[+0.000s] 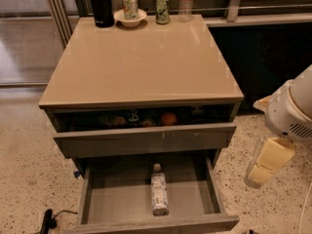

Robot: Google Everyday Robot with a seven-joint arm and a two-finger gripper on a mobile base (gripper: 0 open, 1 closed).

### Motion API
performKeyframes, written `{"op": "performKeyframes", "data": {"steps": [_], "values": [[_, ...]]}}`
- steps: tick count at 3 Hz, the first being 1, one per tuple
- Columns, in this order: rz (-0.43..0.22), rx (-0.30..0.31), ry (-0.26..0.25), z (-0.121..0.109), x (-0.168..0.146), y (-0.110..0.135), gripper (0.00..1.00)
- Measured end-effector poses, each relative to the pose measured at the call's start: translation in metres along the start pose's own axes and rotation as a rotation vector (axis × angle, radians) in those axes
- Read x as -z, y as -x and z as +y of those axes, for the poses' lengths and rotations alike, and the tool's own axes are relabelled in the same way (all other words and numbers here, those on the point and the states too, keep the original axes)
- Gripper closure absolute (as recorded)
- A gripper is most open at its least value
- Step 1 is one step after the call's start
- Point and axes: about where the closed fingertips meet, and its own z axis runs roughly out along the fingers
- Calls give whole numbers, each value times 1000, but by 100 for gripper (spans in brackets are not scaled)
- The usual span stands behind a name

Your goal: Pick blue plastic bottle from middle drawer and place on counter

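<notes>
Camera view looks down on the wide grey-brown wooden middle drawer [112,201]. It is pulled out at the bottom of the frame so things inside can be reached. The small clear blue plastic bottle [159,195] with a white cap lies flat on its floor. The pale yellow pincer [263,167] hangs at the lower right, well apart from it; it is wide open. The smooth tan desk [141,62] above is where the bottle should go.

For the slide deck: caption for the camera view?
Bottle lying in the open middle drawer; hand hangs right of the counter.
</notes>
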Motion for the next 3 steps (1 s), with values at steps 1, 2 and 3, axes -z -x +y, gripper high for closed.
{"op": "performKeyframes", "data": {"steps": [1, 2, 3], "values": [[6, -51, -7, 15, -30, 0, 0], [5, -112, -15, 40, -83, -4, 0], [6, -121, -12, 41, -87, -5, 0]]}}
